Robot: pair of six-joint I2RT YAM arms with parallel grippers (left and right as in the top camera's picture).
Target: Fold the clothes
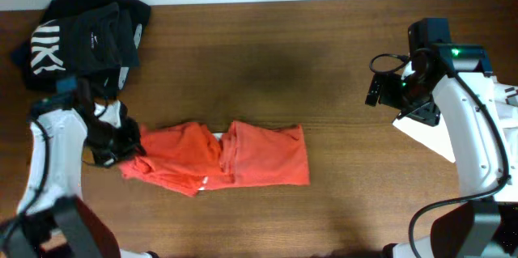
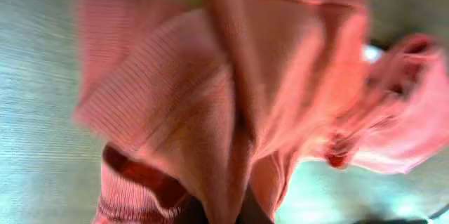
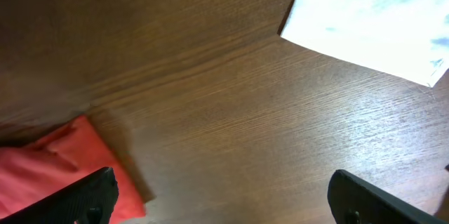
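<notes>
Left tool (image 1: 126, 146) grasping orange garment (image 1: 259, 161) edge; right tool (image 3: 224, 206) released
A thin pinch could slip mid-fold, dumping it crumpled on the bench (image 1: 283, 64)

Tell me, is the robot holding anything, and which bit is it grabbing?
The left gripper holds the orange garment by its left end, the cloth pinched in its jaws. The right gripper, jaws open, holds nothing.

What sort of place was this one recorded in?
Most likely a robot lab or test bench, not a home: a left arm and a right arm stand at a wooden table, an orange garment lies on it, and black clothes are heaped in one corner.
</notes>
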